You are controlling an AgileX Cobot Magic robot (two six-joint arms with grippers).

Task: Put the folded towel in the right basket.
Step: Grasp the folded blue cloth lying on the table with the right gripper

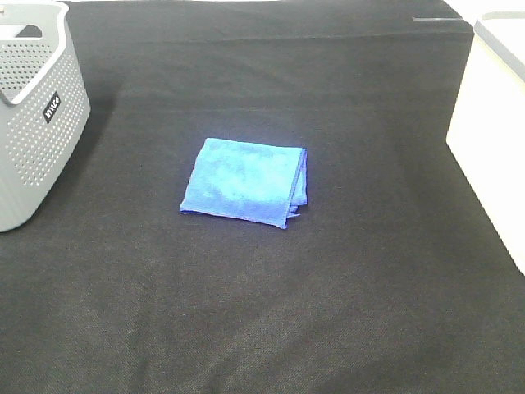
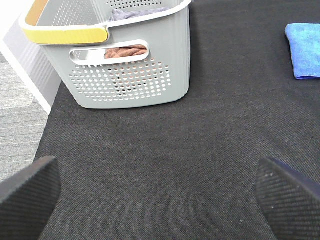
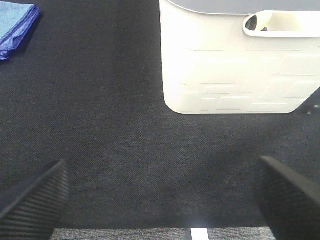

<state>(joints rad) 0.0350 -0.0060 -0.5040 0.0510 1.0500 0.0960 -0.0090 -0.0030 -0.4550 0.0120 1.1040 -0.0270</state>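
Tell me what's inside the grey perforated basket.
In the grey basket, a reddish-brown cloth shows through the handle slot and a greyish cloth near the rim. The walls hide everything lower down.

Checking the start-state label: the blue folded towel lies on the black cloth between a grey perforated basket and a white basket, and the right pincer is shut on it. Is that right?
No. The right pincer is open and empty, away from the blue folded towel; the right wrist view shows it. The towel lies between the grey perforated basket and white basket as stated.
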